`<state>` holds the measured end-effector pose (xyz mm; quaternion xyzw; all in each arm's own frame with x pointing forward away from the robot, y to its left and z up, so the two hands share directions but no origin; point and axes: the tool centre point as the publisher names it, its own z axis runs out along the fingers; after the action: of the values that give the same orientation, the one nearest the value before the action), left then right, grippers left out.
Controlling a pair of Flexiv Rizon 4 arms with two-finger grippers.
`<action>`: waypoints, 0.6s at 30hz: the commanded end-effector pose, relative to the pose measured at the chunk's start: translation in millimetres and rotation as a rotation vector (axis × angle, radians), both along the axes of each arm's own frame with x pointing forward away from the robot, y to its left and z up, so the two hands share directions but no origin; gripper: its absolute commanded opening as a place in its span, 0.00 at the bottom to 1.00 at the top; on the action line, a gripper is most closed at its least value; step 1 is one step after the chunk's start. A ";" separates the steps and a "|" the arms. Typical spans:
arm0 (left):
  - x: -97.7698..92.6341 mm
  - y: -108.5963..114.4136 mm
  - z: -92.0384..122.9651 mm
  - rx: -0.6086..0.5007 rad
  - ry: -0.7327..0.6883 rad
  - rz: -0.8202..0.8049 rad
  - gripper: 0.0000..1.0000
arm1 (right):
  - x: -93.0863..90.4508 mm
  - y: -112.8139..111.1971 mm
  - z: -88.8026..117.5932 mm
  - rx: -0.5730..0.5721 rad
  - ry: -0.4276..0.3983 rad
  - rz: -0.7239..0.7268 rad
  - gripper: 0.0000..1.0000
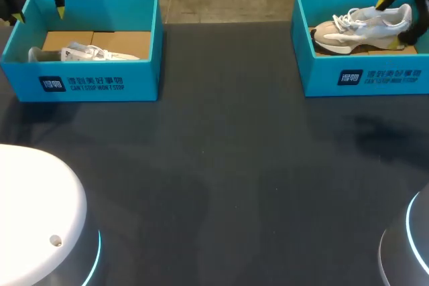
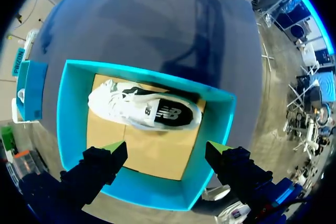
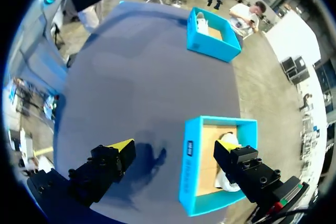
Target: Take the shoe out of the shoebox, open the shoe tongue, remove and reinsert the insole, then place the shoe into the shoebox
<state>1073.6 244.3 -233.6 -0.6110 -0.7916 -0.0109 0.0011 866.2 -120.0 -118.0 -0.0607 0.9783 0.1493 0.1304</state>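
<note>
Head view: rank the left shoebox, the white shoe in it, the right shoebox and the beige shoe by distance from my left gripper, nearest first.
1. The left shoebox: the left gripper hangs by its far left corner.
2. The white shoe: inside that box, on its floor.
3. The right shoebox: far over on the right side.
4. The beige shoe: inside the right shoebox, past its left wall.

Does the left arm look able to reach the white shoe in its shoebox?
Probably yes: the left end effector hangs open over the lidless shoebox; nothing covers the white shoe.
</note>
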 end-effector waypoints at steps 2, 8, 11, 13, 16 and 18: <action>3.5 -7.8 -3.0 0.017 -0.009 0.029 1.00 | 63.8 -1.3 5.8 -0.045 0.054 0.060 1.00; 10.2 -19.0 -5.6 -0.025 -0.045 0.097 1.00 | 102.6 -16.8 5.7 -0.090 0.038 0.102 1.00; 14.0 -23.8 -3.0 -0.053 -0.079 0.151 1.00 | 117.3 -22.4 5.8 -0.084 0.058 0.084 1.00; 16.9 -27.2 -0.7 -0.073 -0.092 0.180 1.00 | 128.1 -27.4 4.9 -0.072 0.067 0.055 1.00; 20.2 -32.0 1.5 -0.087 -0.095 0.206 1.00 | 141.9 -31.7 4.3 -0.048 0.071 0.006 1.00; 22.9 -35.0 1.7 -0.097 -0.110 0.223 1.00 | 151.6 -34.9 2.3 -0.043 0.078 -0.028 1.00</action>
<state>1097.0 211.4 -231.2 -0.5207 -0.8513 -0.0023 -0.0650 984.4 -156.2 -118.0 -0.0430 0.9808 0.1299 0.1390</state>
